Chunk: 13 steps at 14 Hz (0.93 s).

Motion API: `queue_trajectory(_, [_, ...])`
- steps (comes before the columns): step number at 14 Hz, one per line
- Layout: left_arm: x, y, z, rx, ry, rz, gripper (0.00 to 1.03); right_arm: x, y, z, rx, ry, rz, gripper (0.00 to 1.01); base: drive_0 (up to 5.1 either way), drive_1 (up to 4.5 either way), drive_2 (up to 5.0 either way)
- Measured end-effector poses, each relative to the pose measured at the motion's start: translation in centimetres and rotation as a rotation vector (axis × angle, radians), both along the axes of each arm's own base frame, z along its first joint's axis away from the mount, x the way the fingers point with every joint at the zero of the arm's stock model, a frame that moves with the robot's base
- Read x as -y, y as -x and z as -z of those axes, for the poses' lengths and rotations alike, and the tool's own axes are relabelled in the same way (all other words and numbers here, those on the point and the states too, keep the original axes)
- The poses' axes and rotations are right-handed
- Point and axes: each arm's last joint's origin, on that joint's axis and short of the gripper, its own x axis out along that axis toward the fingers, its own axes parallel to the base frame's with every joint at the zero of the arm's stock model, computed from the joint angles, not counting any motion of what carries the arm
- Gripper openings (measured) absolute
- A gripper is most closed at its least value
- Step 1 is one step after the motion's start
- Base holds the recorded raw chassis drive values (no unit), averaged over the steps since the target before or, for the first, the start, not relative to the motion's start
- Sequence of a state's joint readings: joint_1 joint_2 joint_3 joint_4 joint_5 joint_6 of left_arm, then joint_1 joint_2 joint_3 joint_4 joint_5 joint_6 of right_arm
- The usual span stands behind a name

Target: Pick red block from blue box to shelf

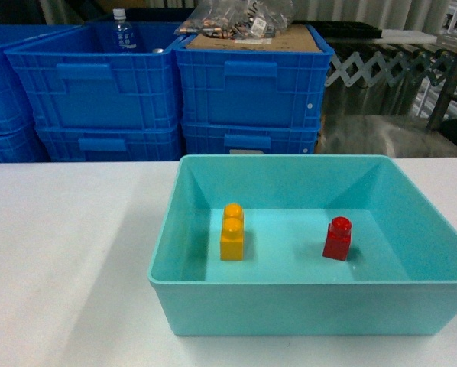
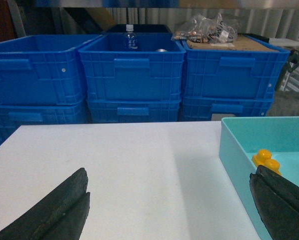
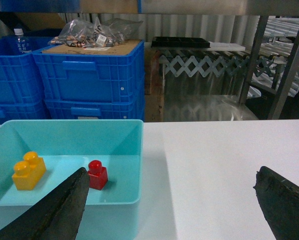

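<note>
The red block (image 1: 338, 238) stands upright on the floor of the blue box (image 1: 290, 162), right of centre. It also shows in the right wrist view as the red block (image 3: 97, 174), inside the blue box (image 3: 139, 165). My right gripper (image 3: 169, 200) is open above the white table, just right of the box, and empty. To the left of the box (image 2: 229, 150), my left gripper (image 2: 169, 200) is also open and empty. A shiny steel rail of the shelf (image 3: 199, 6) runs above the crates behind the table. Neither gripper shows in the head view.
An orange-yellow two-stud brick (image 1: 231, 232) stands in the box left of the red block. Dark blue ribbed crates (image 1: 251, 84) are stacked behind the white table (image 1: 68, 252); one holds a bottle (image 1: 121, 30), another bags on cardboard (image 1: 236, 19). Slanted metal posts (image 3: 284, 65) stand far right.
</note>
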<state>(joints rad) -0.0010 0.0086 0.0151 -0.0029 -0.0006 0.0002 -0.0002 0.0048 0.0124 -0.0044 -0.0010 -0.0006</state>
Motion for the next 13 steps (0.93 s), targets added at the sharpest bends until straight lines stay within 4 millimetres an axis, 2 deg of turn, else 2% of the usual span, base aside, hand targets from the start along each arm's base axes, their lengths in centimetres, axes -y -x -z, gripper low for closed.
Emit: queue_trajectory(13, [0.00, 0.00, 0.00, 0.000, 0.000, 0.000, 0.98, 0.00, 0.00, 0.00, 0.000, 0.000, 0.000, 0.98, 0.0, 0.00, 0.0])
